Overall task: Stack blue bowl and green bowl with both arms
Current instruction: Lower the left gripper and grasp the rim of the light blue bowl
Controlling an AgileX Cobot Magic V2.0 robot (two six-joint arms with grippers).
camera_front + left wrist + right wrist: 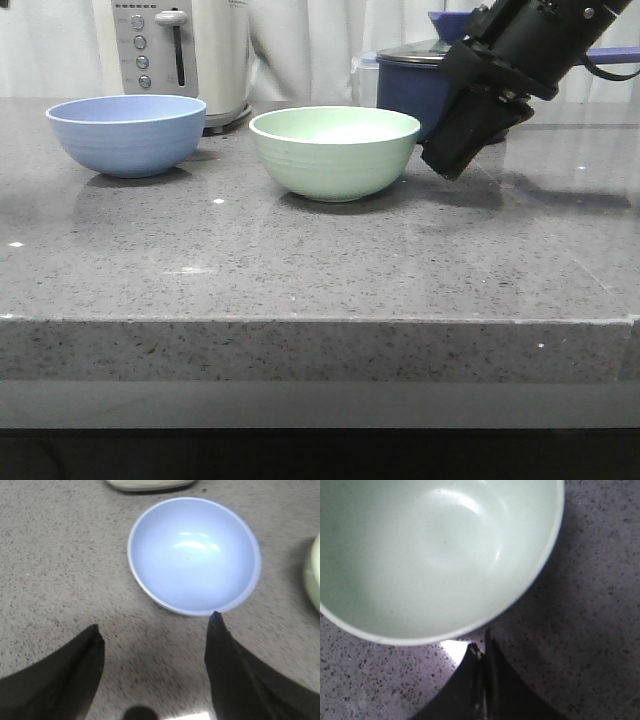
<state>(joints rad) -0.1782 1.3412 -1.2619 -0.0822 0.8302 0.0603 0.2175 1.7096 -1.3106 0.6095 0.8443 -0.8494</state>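
Green bowl (435,555) just beyond closed right fingers (482,680), likely shoved unless reopened; left fingers (220,650) wide beside blue bowl (195,555).

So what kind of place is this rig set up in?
Likely a kitchen, or a mock-up of one: a grey speckled stone countertop, a silver-fronted white toaster at the back, and a dark navy lidded saucepan behind the pale mint-green bowl.
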